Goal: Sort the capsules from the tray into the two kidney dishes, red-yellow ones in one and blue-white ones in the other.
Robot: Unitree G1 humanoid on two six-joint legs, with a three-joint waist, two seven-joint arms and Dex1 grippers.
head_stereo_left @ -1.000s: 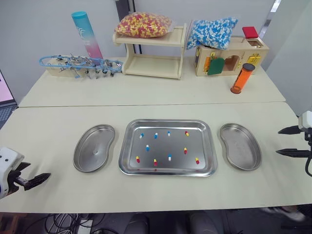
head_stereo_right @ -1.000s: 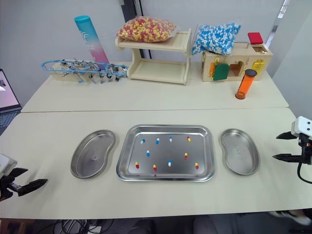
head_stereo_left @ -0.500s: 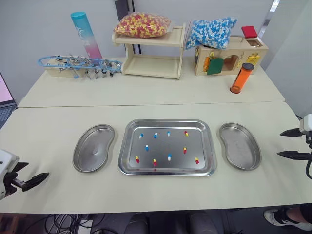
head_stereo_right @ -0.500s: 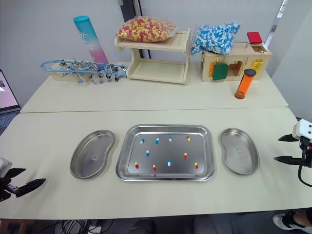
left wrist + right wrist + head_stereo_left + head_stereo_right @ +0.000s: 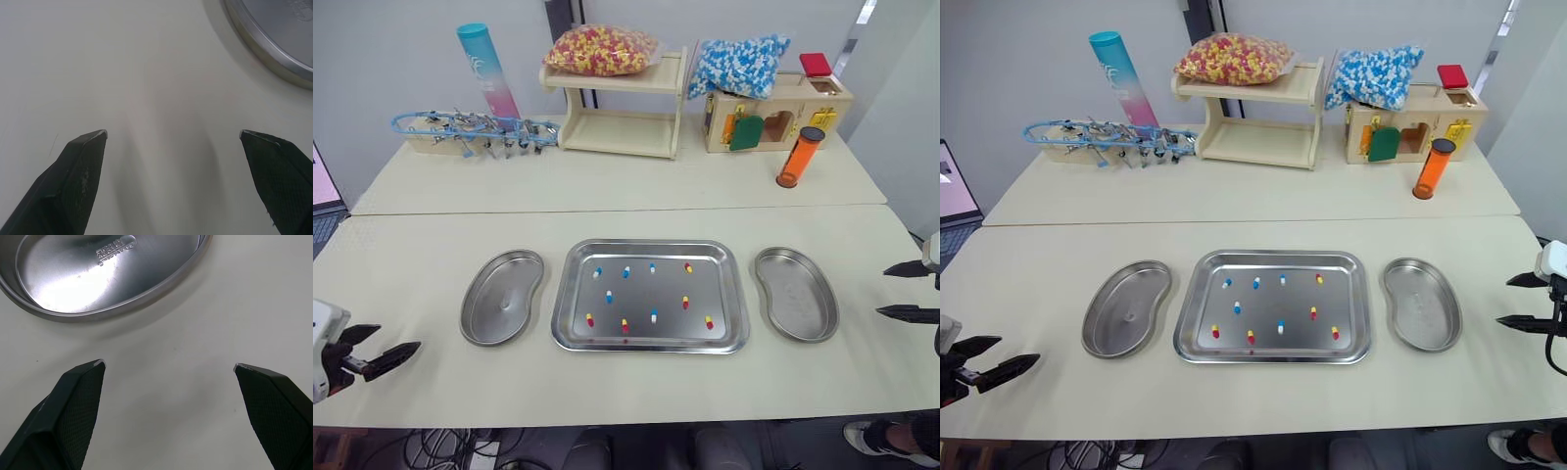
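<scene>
Pale cream desk (image 5: 411, 264): two slabs butted along a seam that runs behind the work area. Head views give me the full layout, and the wrist views add close-ups at the dishes.

Rectangular stainless steel tray (image 5: 636, 292) sits centre front, long side toward me. The back row beyond the seam is well apart from it:
- two-tier light wooden shelf (image 5: 622, 132) with a clear bag of red-yellow capsules (image 5: 600, 49) on top
- wooden box (image 5: 778, 113) with a clear bag of blue-white capsules (image 5: 736, 64) lying on it
- rack of blue-handled metal instruments (image 5: 475, 132)
- tall pink-and-teal cylinder (image 5: 489, 70)
- orange tube with black cap (image 5: 800, 157)

Left stainless kidney dish (image 5: 501, 299) is just beside the tray's left edge, and the right stainless kidney dish (image 5: 795, 294) is just beside its right edge. A thin strip of desk separates each from the tray, so neither touches. Both dishes are bare inside.

Left jaws are low at the front-left corner of the desk, spread wide and holding nothing. Left wrist view shows bare desk between them and an arc of the left dish's rim (image 5: 274, 49) beyond the tips.

Right jaws are at the desk's right edge, level with the right dish, spread wide and holding nothing, tips toward the dish. Right wrist view puts that dish (image 5: 98, 279) just past the tips and adds an embossed stamp (image 5: 115, 247) on its floor.

For room to move, I have broad bare desk outboard of each dish and a clear band along the front edge.

Five red-yellow capsules (image 5: 685, 302) and five blue-white capsules (image 5: 609, 297) lie scattered on the tray floor, each apart from the others.
</scene>
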